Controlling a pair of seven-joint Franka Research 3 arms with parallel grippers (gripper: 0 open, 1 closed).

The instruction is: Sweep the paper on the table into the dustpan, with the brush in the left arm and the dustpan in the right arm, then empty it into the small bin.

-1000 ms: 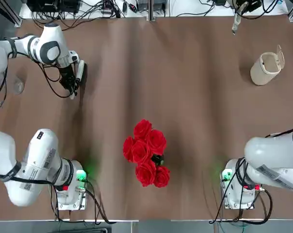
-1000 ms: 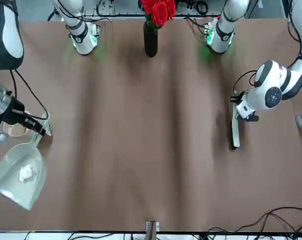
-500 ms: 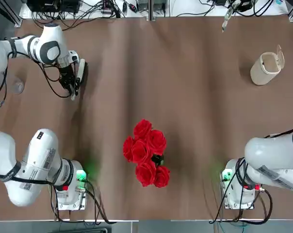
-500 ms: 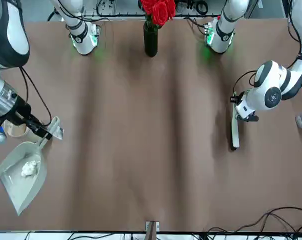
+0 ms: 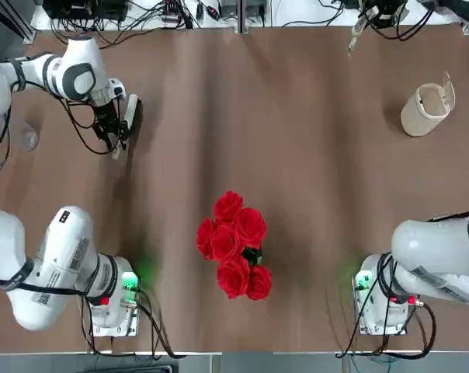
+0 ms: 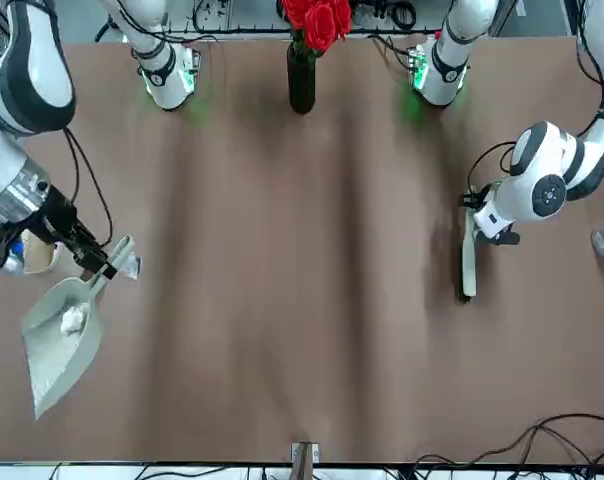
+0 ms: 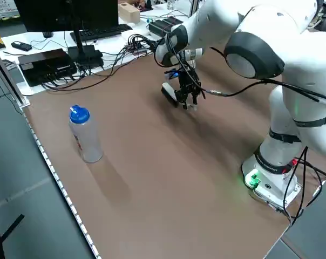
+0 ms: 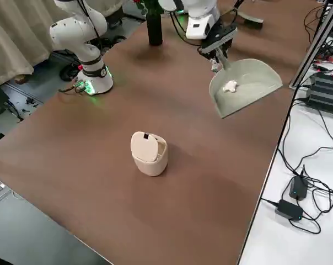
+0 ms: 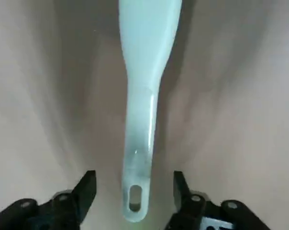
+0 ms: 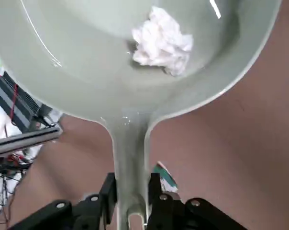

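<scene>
Carrying the dustpan (image 6: 64, 335) to the small bin (image 8: 149, 153) is the step judged to be in hand, since the paper (image 10: 161, 42) already lies in the scoop near its back wall. The right hand (image 10: 130, 194) is clenched on the stubby handle, the jaws pressed against it on both sides, and the pan is held clear of the desk (image 6: 302, 300) at the far edge on the robot's right side. The bin stands well apart from the pan (it sits upright on the desk, its flap lid raised at the back of the rim in the top view (image 5: 426, 109)).

To do the step well, the scoop should be kept with its open lip no lower than the handle end during the carry, so that the paper is not lost over the front. The lip should be brought above the bin's mouth before any tilt is begun, and the tilt should be made slowly, because the bin's opening is judged narrower than the scoop and the ball could roll off to one side.

The left hand (image 9: 133, 191) is released: its fingers stand apart on either side of the brush (image 9: 144, 96), which lies flat on the desk at the robot's far left. No further work is needed from it.
</scene>
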